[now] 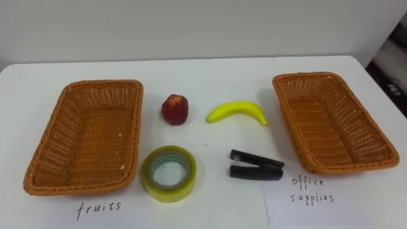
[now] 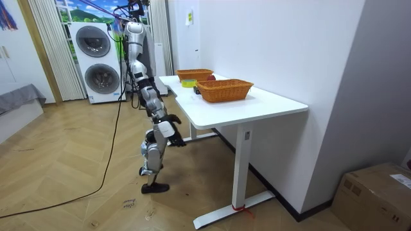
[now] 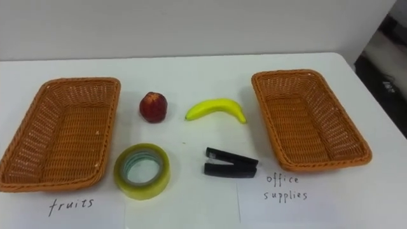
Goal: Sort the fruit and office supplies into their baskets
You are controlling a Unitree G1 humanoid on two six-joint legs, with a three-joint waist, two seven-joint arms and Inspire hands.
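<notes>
On the white table (image 1: 210, 83) lie a red apple (image 1: 174, 109) and a yellow banana (image 1: 236, 112) side by side in the middle. Nearer to me are a roll of yellowish tape (image 1: 168, 173), lying flat, and a black stapler (image 1: 255, 166). A wicker basket (image 1: 89, 140) stands at the left with a handwritten fruit note (image 1: 98, 207) in front of it. Another wicker basket (image 1: 331, 121) stands at the right above an office-supplies note (image 1: 311, 189). Both baskets hold nothing. In the room view I stand at the table's side, my right hand (image 2: 169, 126) hanging low below the tabletop.
The table stands against a white wall; its right edge runs close past the right basket. In the room view two stacked washing machines (image 2: 96, 61) stand behind me and a cardboard box (image 2: 379, 192) sits on the floor at the room view's right.
</notes>
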